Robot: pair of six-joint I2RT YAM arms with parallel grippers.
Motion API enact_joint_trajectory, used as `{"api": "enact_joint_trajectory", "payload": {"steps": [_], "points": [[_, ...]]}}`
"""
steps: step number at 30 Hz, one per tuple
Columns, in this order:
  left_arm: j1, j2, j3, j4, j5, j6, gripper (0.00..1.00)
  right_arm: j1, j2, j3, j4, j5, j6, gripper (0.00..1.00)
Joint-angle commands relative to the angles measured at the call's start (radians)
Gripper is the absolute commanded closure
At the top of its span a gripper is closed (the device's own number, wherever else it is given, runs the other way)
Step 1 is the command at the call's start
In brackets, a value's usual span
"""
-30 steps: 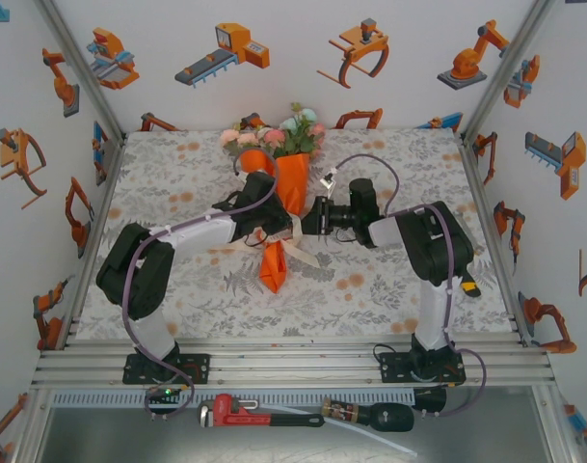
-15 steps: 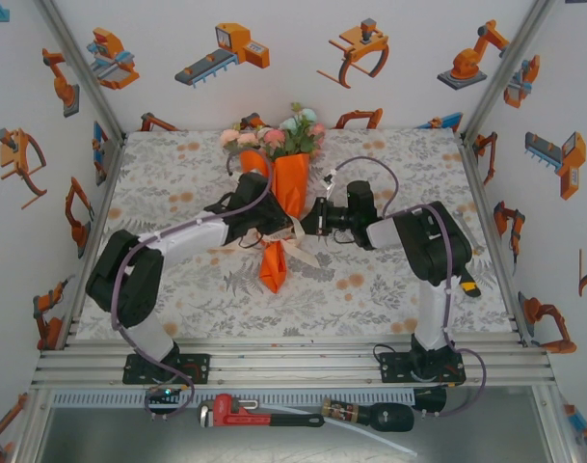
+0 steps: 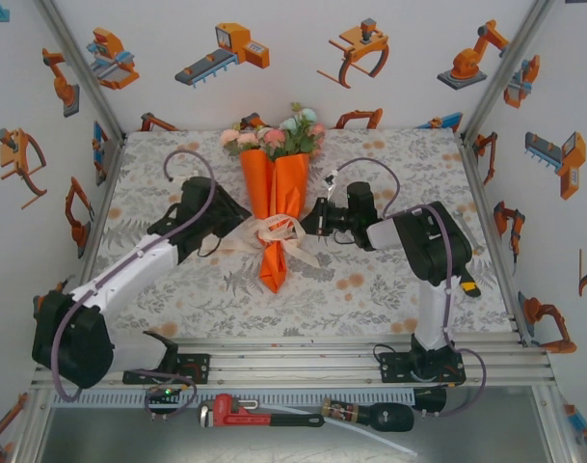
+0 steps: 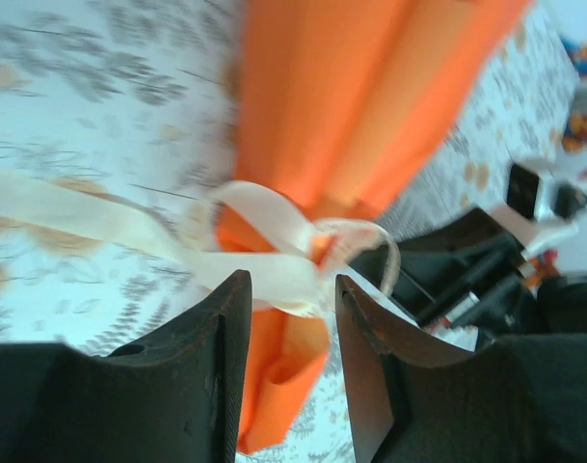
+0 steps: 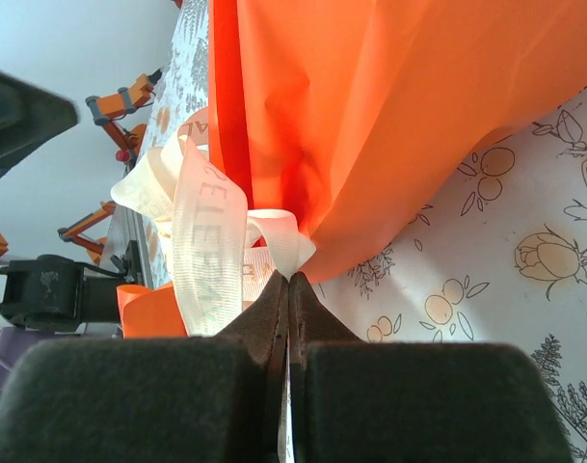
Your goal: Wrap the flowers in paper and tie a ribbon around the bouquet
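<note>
The bouquet lies along the middle of the table, its orange paper (image 3: 276,183) rolled into a cone with the flowers (image 3: 274,137) at the far end. A cream ribbon (image 3: 272,231) is looped and knotted round the cone's waist. My right gripper (image 3: 306,224) is at the knot's right side, shut on a ribbon loop (image 5: 274,241) right at its fingertips (image 5: 289,282). My left gripper (image 3: 237,222) stands just left of the knot. It is open (image 4: 288,289), with the ribbon (image 4: 100,224) and paper (image 4: 351,106) beyond its tips and nothing pinched.
A floral cloth (image 3: 389,280) covers the table, with printed walls on three sides. A red pipe wrench (image 3: 240,413) and a dark tool (image 3: 370,417) lie on the shelf below the near rail (image 3: 293,362).
My left gripper has opened and its arm has swung back to the left, away from the cone. My right gripper has shut on the ribbon and stayed by the knot.
</note>
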Motion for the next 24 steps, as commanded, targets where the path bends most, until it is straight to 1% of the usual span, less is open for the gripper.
{"api": "enact_joint_trajectory", "payload": {"steps": [1,5,7,10,13,16,19,22,24], "points": [[0.073,0.009,-0.082,0.045,0.142,-0.108,0.56,0.005,-0.026,0.028,0.001,0.011,-0.013,1.00],[0.108,0.090,-0.124,0.188,0.284,-0.193,0.55,0.006,-0.033,0.035,-0.011,0.015,-0.014,1.00],[0.114,0.136,-0.143,0.251,0.328,-0.262,0.55,0.005,-0.042,0.033,-0.021,0.016,-0.019,1.00],[0.115,0.189,-0.180,0.345,0.329,-0.370,0.53,0.006,-0.059,0.032,-0.064,0.022,-0.045,1.00],[0.112,0.233,-0.182,0.414,0.341,-0.412,0.52,0.006,-0.073,0.033,-0.106,0.024,-0.066,1.00],[0.104,0.231,-0.175,0.399,0.324,-0.415,0.52,0.008,-0.091,0.033,-0.141,0.031,-0.090,1.00],[0.105,0.213,-0.172,0.343,0.290,-0.410,0.57,0.011,-0.099,0.043,-0.163,0.036,-0.099,1.00],[0.108,0.221,-0.169,0.358,0.314,-0.426,0.58,0.018,-0.103,0.050,-0.164,0.037,-0.095,1.00],[0.104,0.236,-0.171,0.375,0.337,-0.458,0.56,0.021,-0.105,0.056,-0.169,0.037,-0.097,1.00]]}}
